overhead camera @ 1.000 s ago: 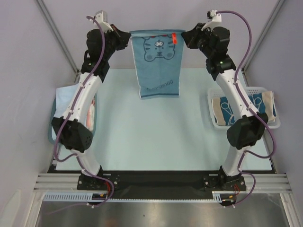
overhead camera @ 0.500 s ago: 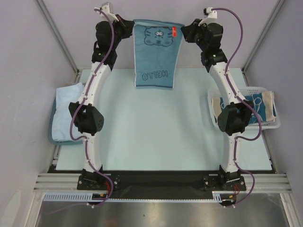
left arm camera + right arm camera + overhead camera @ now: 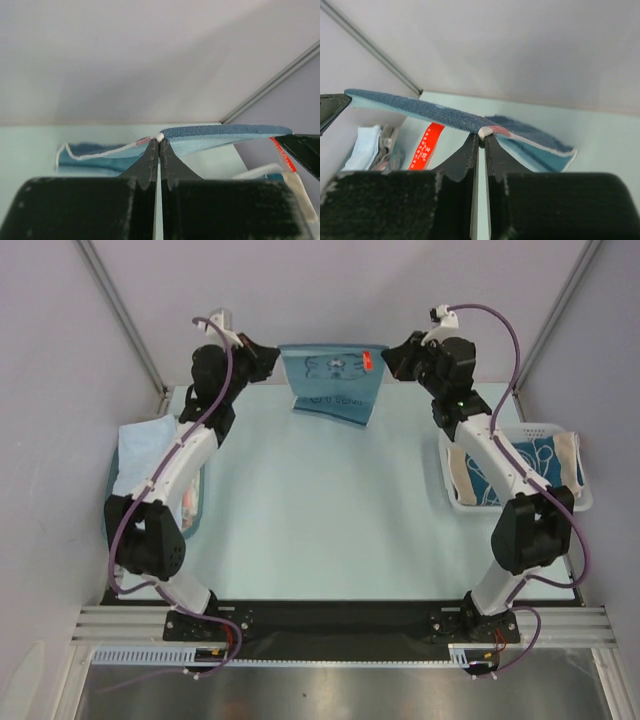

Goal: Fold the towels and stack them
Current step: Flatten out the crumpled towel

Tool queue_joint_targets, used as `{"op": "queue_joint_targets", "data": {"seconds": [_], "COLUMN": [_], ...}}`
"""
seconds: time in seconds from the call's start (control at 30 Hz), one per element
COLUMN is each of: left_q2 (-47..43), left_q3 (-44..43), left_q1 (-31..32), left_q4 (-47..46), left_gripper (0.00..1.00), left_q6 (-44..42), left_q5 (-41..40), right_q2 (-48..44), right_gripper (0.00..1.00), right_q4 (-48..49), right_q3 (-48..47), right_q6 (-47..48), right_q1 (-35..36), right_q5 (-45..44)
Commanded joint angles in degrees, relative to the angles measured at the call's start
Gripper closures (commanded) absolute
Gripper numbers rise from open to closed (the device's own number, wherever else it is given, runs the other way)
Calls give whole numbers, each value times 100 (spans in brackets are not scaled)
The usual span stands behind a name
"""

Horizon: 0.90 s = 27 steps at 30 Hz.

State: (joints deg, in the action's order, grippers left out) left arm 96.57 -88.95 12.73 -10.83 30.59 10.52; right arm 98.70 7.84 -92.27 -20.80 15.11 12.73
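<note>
While left pincer (image 3: pixel 159 141) and right pincer (image 3: pixel 481 136) pinch its corners, blue towel (image 3: pixel 335 385) taut — lower edge on table (image 3: pixel 330 510).

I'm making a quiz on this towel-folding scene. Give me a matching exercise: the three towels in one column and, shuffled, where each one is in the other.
Things:
1. blue terry towel with red tag
2. plain light blue cloth towel
3. dark teal towel with white line drawing

Places:
A. in the white plastic mesh basket
B. pinched between the left gripper and right gripper
C. on the shallow teal tray

Pairs: 1-B, 2-C, 3-A
</note>
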Motion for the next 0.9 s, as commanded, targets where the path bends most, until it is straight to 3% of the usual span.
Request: {"op": "queue_joint_targets", "data": {"seconds": [0.0, 0.27, 0.57, 0.87], "left_q2": [-928, -2256, -3592, -4551], "left_q3": [1008, 3153, 4561, 5633], "left_q1": [-69, 272, 1108, 1855], "left_q4": [-640, -298, 915, 1882], "left_gripper": [100, 100, 100, 100], "left_q6": [228, 509, 694, 1413], "left_q5": [-340, -639, -1035, -1254], "right_q2": [-675, -1651, -3188, -4497], "right_gripper": [100, 100, 100, 100], "right_q4": [272, -177, -923, -1635], "right_q3": [803, 2282, 4135, 5526], "right_q6": [-100, -196, -460, -820], "right_q1": [79, 571, 791, 1976], "right_q5": [-131, -350, -201, -816]}}
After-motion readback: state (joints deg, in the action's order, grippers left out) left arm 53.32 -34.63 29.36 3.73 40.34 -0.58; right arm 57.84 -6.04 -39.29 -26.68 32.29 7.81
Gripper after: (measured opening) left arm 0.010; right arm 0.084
